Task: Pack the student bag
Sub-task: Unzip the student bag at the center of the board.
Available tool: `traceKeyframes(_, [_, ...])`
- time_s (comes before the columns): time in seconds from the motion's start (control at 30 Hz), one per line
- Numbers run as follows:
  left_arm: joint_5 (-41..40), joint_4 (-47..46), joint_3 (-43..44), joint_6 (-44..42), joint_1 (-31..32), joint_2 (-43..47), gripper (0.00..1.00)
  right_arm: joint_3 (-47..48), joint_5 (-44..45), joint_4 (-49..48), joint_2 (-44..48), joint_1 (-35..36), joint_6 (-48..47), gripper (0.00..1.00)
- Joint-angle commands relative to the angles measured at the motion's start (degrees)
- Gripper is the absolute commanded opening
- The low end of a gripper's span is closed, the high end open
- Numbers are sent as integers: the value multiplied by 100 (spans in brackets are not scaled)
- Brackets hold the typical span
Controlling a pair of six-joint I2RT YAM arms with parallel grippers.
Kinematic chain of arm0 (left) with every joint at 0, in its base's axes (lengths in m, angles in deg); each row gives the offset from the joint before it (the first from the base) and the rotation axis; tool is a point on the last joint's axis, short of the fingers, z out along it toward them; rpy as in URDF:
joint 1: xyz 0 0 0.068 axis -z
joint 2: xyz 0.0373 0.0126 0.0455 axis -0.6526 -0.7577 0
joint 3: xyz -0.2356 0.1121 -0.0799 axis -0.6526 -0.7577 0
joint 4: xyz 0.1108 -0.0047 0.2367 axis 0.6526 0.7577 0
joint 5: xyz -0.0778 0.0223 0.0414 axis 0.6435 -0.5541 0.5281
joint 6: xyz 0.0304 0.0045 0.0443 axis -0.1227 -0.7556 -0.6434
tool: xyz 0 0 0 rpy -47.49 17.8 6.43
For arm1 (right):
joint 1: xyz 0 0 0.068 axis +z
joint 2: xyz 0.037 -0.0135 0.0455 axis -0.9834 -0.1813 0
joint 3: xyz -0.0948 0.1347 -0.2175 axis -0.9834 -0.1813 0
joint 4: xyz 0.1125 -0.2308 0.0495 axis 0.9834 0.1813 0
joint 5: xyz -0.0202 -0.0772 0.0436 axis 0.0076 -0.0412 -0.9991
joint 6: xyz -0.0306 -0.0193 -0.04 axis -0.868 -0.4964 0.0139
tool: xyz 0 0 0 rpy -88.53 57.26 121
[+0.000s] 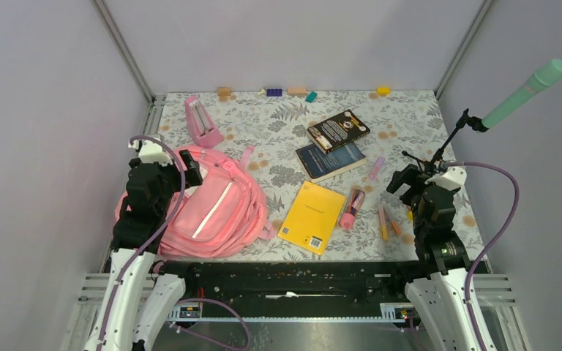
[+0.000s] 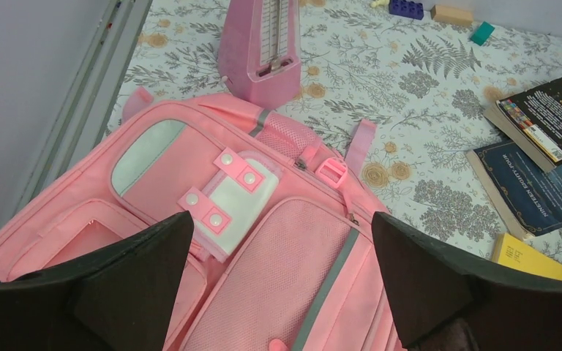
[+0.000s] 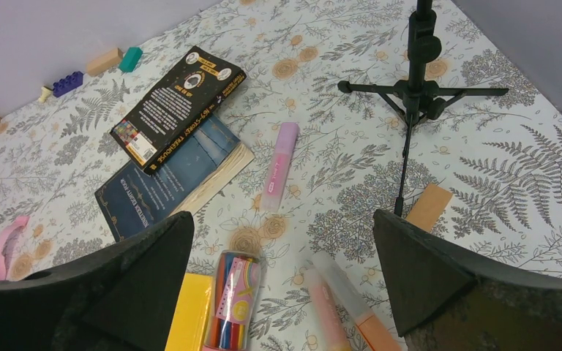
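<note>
Student bag [image 2: 278,248] left wrist, tripod [image 3: 419,91] right wrist

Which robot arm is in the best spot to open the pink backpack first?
The left one. The left gripper hangs open right over the student bag, while the right gripper, also open, is over by the pens and books, away from the bag.

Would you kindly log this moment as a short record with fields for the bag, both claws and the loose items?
bag: student bag lying flat, front up, left of the books
left: left claw open, empty, above the bag
right: right claw open, empty, above the pens
books: yellow book, blue book, black book overlapping the blue one; all outside the bag
pens: pen tube, pink marker, loose right of the books
other: metronome upright behind the bag
</note>
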Motion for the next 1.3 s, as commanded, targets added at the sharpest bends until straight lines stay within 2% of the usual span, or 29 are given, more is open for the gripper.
traceKeyframes(0.0, [248,-145,228,27,-33,-113,99,143,123,-60,0,-23,109,100])
traceKeyframes(0.27, [726,94,396,116,3,-729,99,144,61,-61,-9,-23,163,100])
traceKeyframes(0.43, [853,103,271,36,346,-1069,99,114,-59,-61,43,-23,386,100])
traceKeyframes(0.73, [277,488,431,-101,1915,-2387,99,9,-403,-61,138,-19,960,100])
traceKeyframes(0.87, [-277,672,490,-103,2425,-2808,99,-2,-522,-55,102,-23,1081,100])
traceKeyframes(1.0, [-929,838,578,-3,2601,-3082,99,-11,-609,-59,72,-19,1177,100])
traceKeyframes(1.27, [-1353,1085,613,59,2840,-3717,98,-29,-639,-58,97,-22,1197,100])
